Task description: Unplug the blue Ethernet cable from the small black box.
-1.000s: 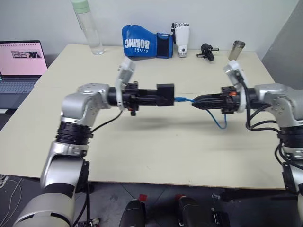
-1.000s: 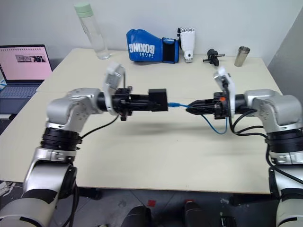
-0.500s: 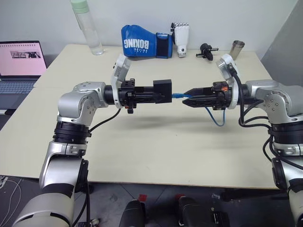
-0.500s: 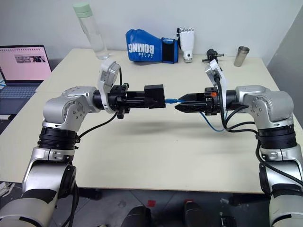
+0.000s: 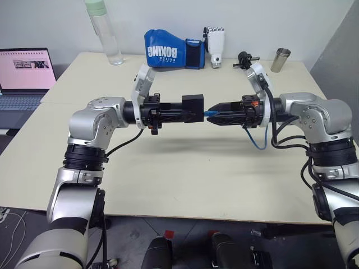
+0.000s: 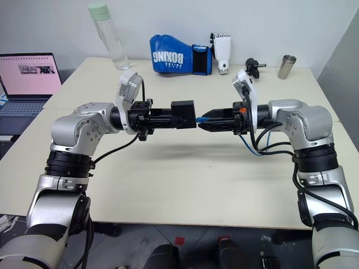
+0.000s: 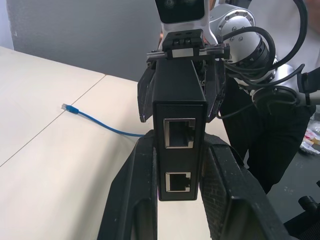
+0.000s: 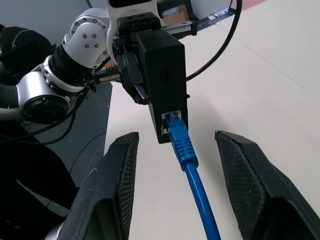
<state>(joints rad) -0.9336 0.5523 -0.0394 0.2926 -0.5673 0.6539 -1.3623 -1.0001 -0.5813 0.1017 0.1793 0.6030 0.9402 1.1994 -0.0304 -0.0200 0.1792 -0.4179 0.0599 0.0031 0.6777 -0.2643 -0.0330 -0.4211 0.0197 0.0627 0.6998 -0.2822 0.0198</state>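
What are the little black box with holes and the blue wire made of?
The small flat black box looks like matte plastic: dull, even surface, with shiny metal-looking rims around its sockets. The thin blue Ethernet cable looks rubbery plastic: smooth, slightly glossy, bending in a curve, with a ribbed blue boot at the plug.

Matt black plastic box (image 8: 165, 90) – glossy blue rubbery cable (image 8: 192, 175) – smooth matt tabletop (image 5: 185, 168).

I see a bright-blue Ethernet cable (image 8: 186, 150), a matte-black box (image 8: 165, 90), a cream counter (image 5: 185, 168) and a blue boxing glove (image 5: 171, 49) lettered white.
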